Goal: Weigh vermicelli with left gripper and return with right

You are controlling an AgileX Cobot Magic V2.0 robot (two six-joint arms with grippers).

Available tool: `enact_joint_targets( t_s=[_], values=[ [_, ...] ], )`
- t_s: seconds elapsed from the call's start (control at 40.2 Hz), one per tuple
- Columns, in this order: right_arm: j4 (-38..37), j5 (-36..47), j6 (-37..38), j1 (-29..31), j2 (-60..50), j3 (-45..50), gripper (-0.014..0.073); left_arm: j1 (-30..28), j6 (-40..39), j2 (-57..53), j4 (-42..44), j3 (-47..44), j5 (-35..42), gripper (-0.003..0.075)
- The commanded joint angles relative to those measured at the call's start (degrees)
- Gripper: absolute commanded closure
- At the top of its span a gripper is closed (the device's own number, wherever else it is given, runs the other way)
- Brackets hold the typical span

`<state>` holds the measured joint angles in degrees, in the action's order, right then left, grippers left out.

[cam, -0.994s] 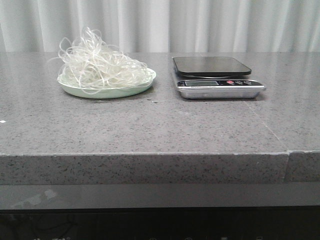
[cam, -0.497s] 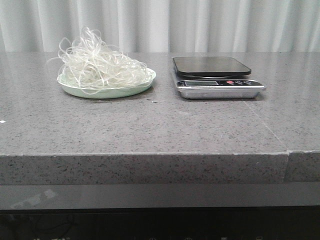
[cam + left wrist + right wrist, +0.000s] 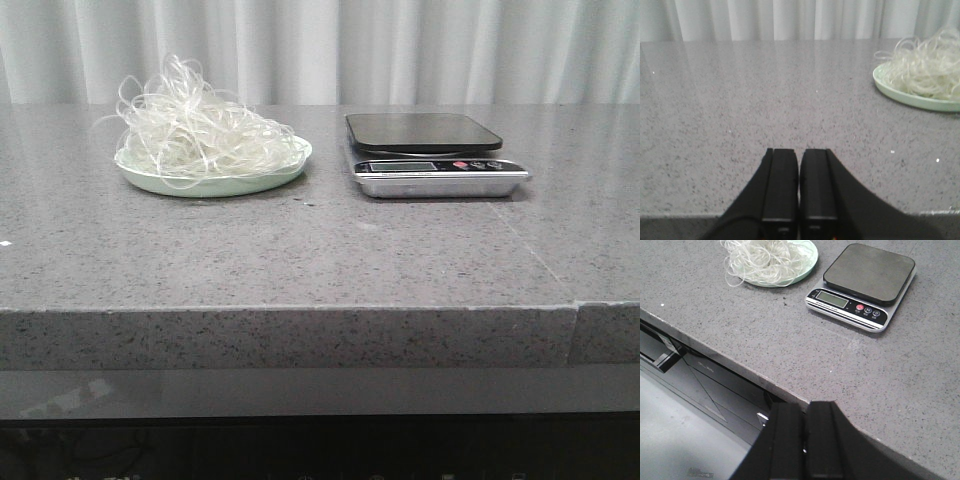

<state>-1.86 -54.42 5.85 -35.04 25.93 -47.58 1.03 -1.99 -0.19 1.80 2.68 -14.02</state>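
At the near edge of the grey speckled bench (image 3: 300, 260), the left gripper (image 3: 799, 186) sits low over the stone with its jaws pressed together, gripping nothing. The right gripper (image 3: 803, 440) hangs out past the bench's front edge, over the dark cabinet front (image 3: 700, 375) below, its jaws likewise closed and empty. Neither arm shows in the front view.

Ahead of both lies a wide stretch of bare stone, running from the front lip back to the two things at the rear; a thin seam (image 3: 576, 300) crosses the surface toward the right end. Farther back on the left, the vermicelli (image 3: 195, 130) is heaped in a loose, whitish tangle on a pale green plate (image 3: 215, 185), some strands looping out over the rim. To its right, apart from the plate with open stone between, stands a kitchen scale (image 3: 432, 155), its dark square platform bare and its display strip facing the front edge. Behind everything, a pale pleated curtain (image 3: 400, 50) closes off the far side of the bench.
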Motion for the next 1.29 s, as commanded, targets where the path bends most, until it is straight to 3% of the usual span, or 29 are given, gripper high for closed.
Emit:
enact_joint_targets(
  t_s=[0.0, 0.348, 1.268],
  values=[
    [-0.7, 3.7, 0.2, 0.3, 0.3, -1.2, 0.0430, -0.1, -0.4, -1.5, -1.1, -1.5, 9.4, 0.0564],
    [-0.7, 3.7, 0.2, 0.3, 0.3, -1.2, 0.0430, 0.4, -0.4, -1.5, -2.3, -5.1, 16.8, 0.0564],
    [-0.7, 3.7, 0.2, 0.3, 0.3, -1.2, 0.0430, 0.4, -0.4, -1.4, -2.3, -5.1, 16.8, 0.0564]
  ],
)
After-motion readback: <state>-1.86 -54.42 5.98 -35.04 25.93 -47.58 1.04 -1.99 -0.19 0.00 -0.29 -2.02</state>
